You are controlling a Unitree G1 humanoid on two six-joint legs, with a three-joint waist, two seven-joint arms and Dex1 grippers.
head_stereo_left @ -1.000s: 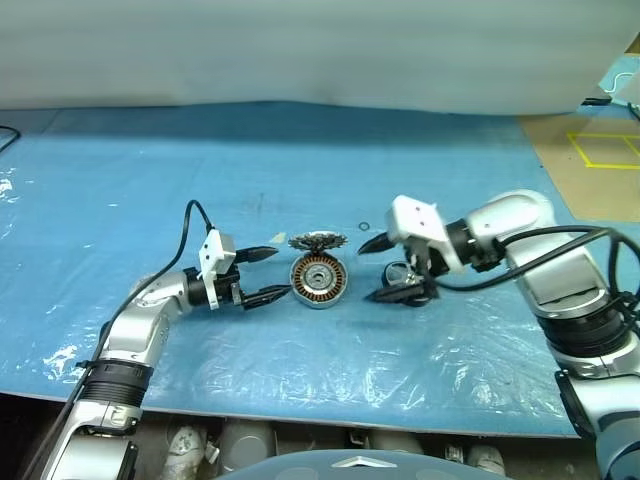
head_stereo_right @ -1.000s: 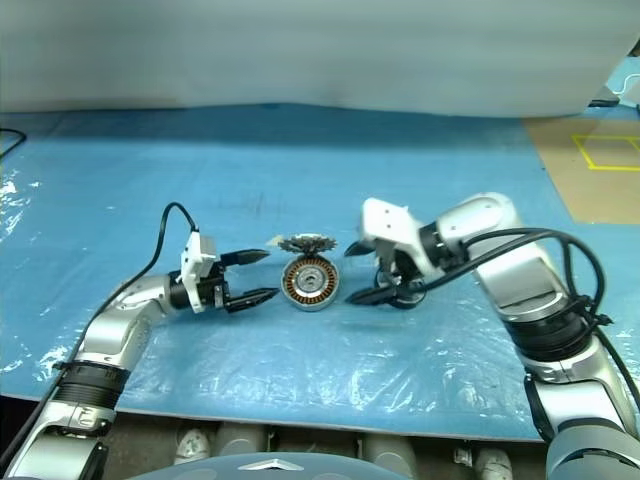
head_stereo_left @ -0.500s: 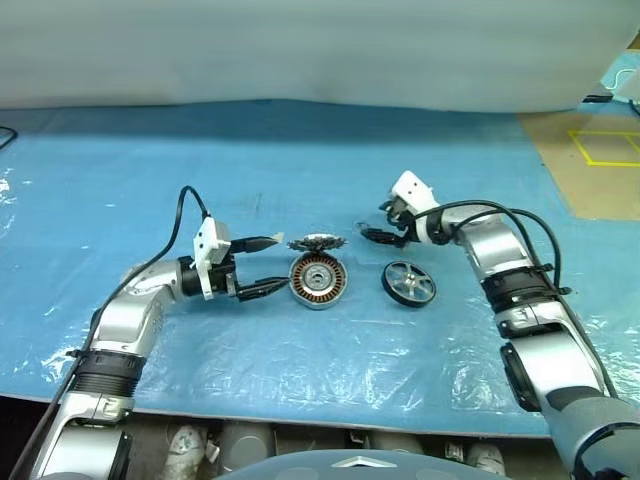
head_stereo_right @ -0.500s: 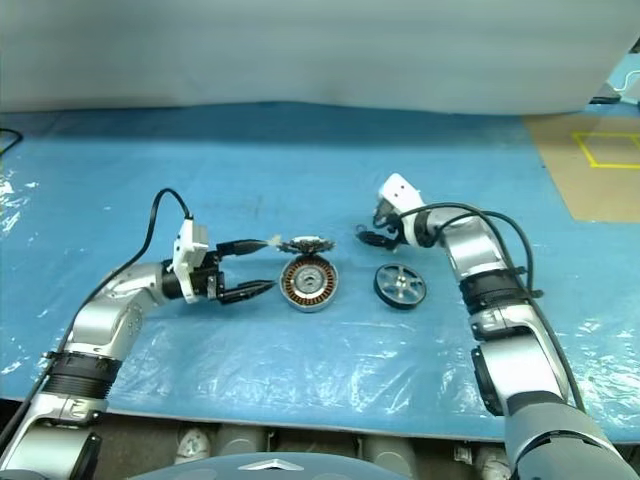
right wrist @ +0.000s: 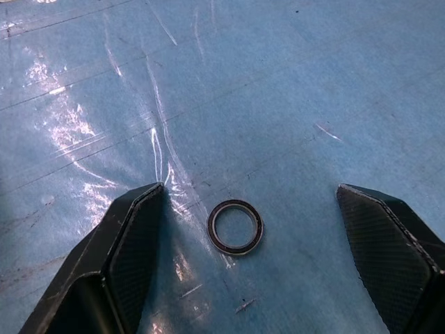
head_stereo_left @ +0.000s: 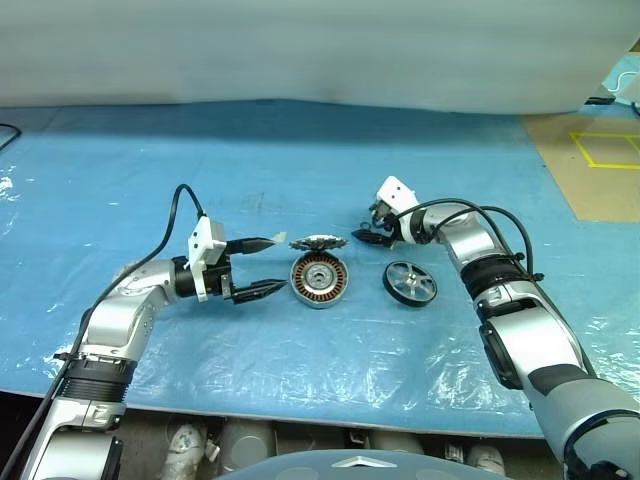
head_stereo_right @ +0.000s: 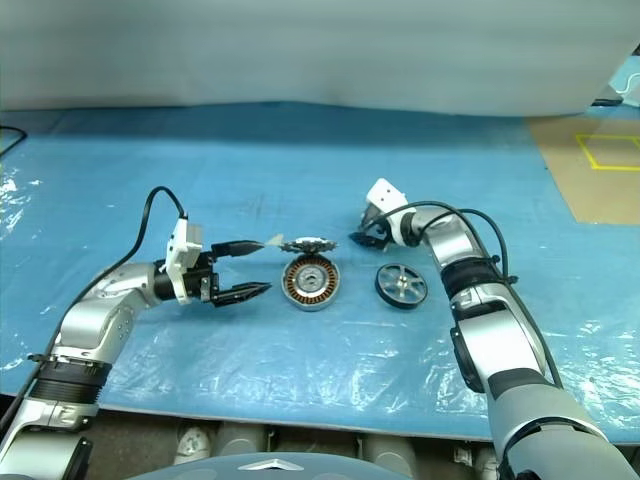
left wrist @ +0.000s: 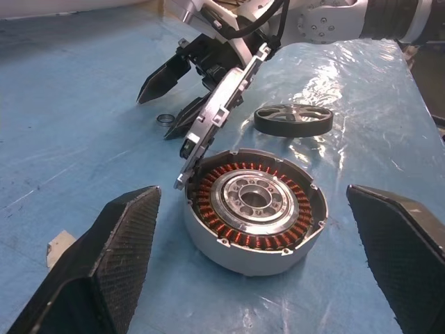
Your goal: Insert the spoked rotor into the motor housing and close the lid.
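Observation:
The motor housing [head_stereo_left: 318, 279] lies on the blue mat with its copper windings facing up. The lid [head_stereo_left: 318, 242] leans on edge against the housing's far rim. To the right of the housing, the spoked rotor [head_stereo_left: 409, 283] lies flat on the mat. My left gripper [head_stereo_left: 272, 264] is open just left of the housing; in the left wrist view the housing [left wrist: 254, 209] sits between its spread fingers, untouched. My right gripper [head_stereo_left: 366, 233] is open beyond the rotor, and a small black ring [right wrist: 235, 227] lies on the mat between its fingers.
A blue plastic-covered mat [head_stereo_left: 150, 180] covers the table. A brown board with yellow tape [head_stereo_left: 600, 160] lies at the far right. The table's near edge [head_stereo_left: 300, 425] runs below the arms.
My right gripper has swung from over the spoked rotor to the far side of it and lower, above the small ring. The rotor lies uncovered on the mat. The left gripper has risen slightly.

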